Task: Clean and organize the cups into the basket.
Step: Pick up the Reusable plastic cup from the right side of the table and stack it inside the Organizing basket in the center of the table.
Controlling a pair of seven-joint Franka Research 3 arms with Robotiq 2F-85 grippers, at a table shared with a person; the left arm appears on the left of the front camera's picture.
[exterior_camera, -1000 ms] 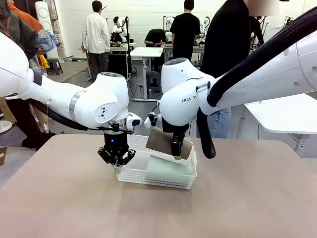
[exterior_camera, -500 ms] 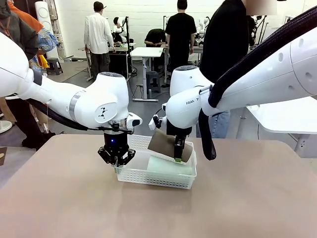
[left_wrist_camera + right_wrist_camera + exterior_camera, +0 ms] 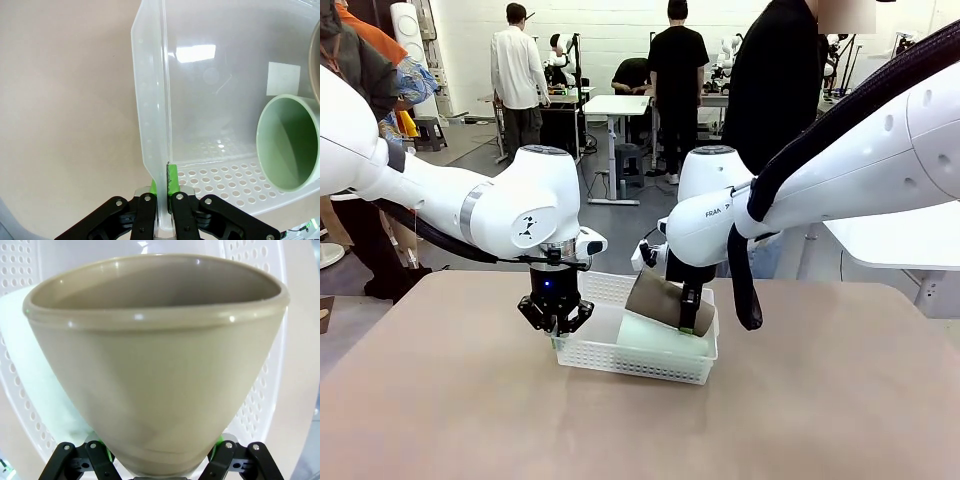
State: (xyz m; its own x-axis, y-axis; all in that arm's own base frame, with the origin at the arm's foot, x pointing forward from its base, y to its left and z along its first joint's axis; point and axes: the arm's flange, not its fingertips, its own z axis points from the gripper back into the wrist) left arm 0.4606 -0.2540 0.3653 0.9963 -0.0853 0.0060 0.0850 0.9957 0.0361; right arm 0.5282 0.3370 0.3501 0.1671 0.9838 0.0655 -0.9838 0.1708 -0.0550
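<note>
I have the left gripper [image 3: 164, 184] pinched tight on the basket [image 3: 150, 100] wall, which runs straight up between its green pads. My right gripper [image 3: 686, 312] clasps the tan-brown cup [image 3: 663, 299] near its base, tilted, with the mouth away from the fingers. The mint cup [image 3: 658, 336] lies on its side just beneath it, inside the basket.

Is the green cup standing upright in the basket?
No, the green cup lies on its side inside the basket, its open mouth turned toward the basket's left end.
</note>
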